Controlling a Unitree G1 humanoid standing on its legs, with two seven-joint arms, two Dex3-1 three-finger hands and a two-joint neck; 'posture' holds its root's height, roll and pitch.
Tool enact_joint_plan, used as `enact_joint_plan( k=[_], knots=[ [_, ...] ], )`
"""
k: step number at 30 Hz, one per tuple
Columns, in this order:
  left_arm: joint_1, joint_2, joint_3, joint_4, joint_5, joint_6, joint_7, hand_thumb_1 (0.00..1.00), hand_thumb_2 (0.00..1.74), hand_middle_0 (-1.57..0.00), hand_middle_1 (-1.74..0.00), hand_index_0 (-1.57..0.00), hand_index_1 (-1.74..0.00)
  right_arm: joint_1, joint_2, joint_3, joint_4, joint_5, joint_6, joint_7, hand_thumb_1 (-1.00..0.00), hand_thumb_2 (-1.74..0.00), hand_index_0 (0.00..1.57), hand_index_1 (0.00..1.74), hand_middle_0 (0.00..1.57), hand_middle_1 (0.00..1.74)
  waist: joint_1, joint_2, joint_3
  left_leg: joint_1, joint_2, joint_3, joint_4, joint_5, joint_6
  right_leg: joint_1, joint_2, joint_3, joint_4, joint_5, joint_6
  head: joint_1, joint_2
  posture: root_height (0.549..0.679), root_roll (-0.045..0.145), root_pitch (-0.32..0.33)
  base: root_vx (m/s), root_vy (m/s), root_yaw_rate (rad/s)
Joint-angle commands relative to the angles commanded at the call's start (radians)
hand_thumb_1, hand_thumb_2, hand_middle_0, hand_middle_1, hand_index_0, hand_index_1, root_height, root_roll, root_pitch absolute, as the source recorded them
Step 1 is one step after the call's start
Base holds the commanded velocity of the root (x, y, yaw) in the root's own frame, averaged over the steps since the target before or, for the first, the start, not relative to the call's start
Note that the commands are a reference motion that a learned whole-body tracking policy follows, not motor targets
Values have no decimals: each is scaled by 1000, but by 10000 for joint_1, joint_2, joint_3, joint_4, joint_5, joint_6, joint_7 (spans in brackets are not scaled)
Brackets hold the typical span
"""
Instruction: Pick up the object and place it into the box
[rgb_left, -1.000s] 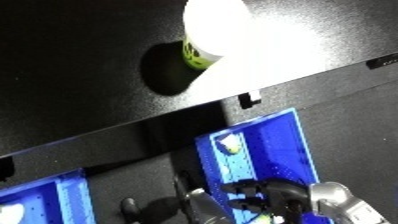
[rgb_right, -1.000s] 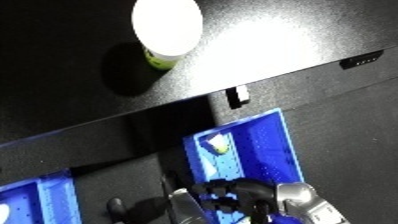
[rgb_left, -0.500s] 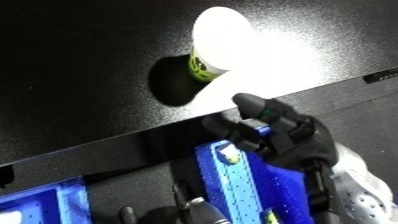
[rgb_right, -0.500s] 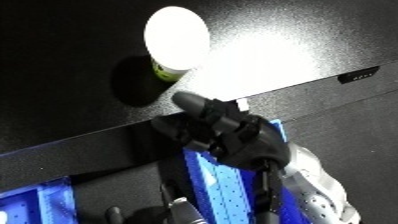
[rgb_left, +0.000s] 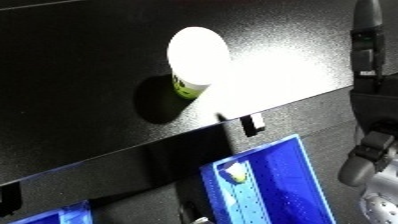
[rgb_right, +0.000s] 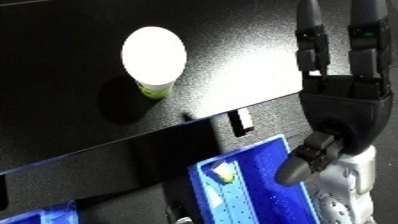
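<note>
Right eye view: the right hand (rgb_right: 342, 100) is raised over the black table (rgb_right: 53, 55) with straight, spread fingers, nothing held. The white-topped cup (rgb_right: 154, 60) stands well apart. Reaching is underway; leftward travel and closing are needed before the blue bin (rgb_right: 258, 190).

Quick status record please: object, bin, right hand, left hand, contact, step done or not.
object: white cup with a green base, upright on the black table
bin: blue bin below the table's front edge, a small pale item in its far left corner
right hand: raised at the view's right, fingers straight and extended over the table, open
left hand: barely in view at the bottom edge
contact: none; right hand is apart from the cup, off to its right
step: cup not yet picked up
</note>
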Motion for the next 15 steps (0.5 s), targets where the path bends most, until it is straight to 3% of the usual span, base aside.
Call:
enact_joint_plan(
  k=[3,8,15],
  knots=[
    [-57,-71,-102,-97,39,108,153,0,0,0,0,0,0,-347,-264,431,95,-1018,439,-933,0,0,0,0,0,0,32,18,41,19,-37,-5,36,-1,12,17,-22,31,17,-23,-49,97,-19,644,46,-12,19,12,0],
    [-121,-128,-299,-204,66,137,249,0,0,0,0,0,0,-998,-688,1329,493,-2827,1642,-2432,0,0,0,0,0,0,172,55,64,27,-94,-61,24,50,36,39,-57,46,24,-49,-119,344,-91,644,50,-16,15,2,23],
    [-199,-185,-512,-192,90,157,319,0,0,0,0,0,0,-1605,-872,2308,1047,-4107,2989,-3332,0,0,0,0,0,0,331,106,88,77,-155,-132,-93,132,30,73,-87,44,-17,-57,-169,627,-66,644,51,-18,11,2,43]
  ],
)
